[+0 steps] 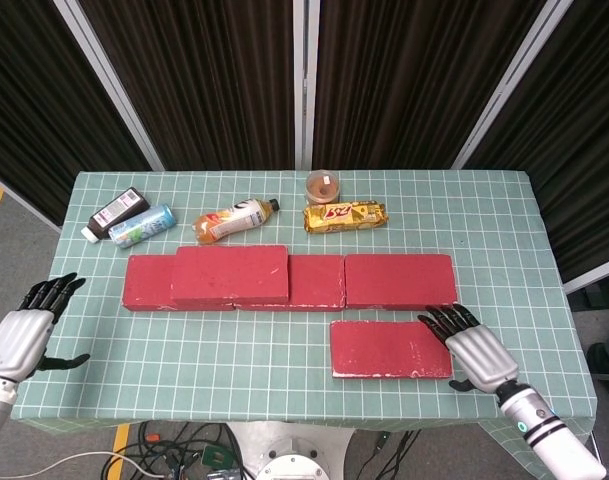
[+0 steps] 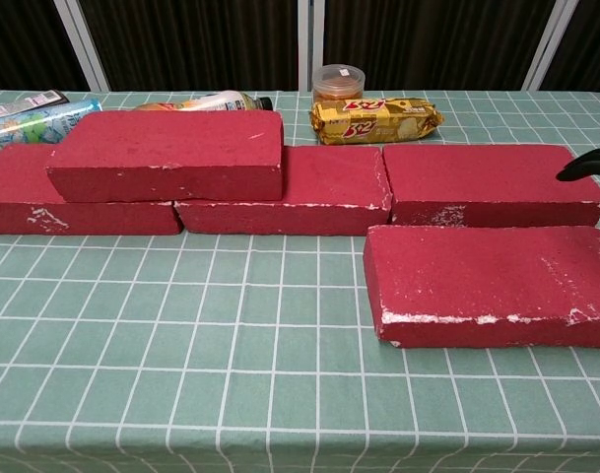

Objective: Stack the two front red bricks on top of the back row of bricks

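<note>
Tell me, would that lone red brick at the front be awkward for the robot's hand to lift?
Probably. The front brick looks solid and wide beside the right hand, so likely heavy. Its flat faces shouldn't roll; chipped white edges hint it crumbles.

Left robot hand [image 1: 22, 335] low at far left, fingers spread, right robot hand [image 1: 476, 350] extended forward, fingers apart

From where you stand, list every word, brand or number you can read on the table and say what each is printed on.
Yellow snack packet: red brand lettering, too blurred to read for certain.
Orange-labelled bottle: print too small to read.
Blue can: print too small to read.
Dark bottle: label print too small to read.
Round tub: no text visible.
Red bricks: no text.
</note>
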